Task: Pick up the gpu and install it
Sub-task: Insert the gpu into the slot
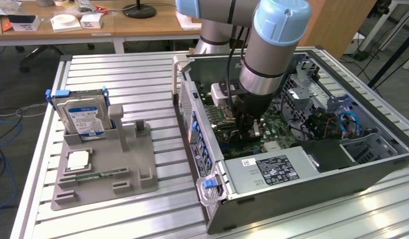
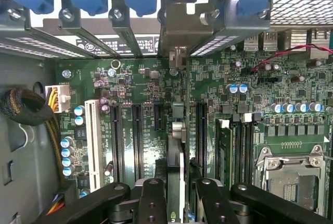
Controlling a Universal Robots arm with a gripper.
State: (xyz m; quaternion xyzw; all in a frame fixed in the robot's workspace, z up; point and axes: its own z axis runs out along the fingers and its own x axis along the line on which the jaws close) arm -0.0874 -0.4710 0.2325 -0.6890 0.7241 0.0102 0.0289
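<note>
The gpu, a thin dark card with a silver metal bracket, stands edge-on between the black gripper fingers, which clamp it above the green motherboard, so I judge it must stay upright over its slot.

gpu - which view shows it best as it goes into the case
The wrist view: the gpu is seen edge-on, a thin card held in the gripper, standing over the motherboard among the expansion slots. In the exterior view the arm covers most of it; just a sliver of the card shows below the gripper inside the computer case.
</note>
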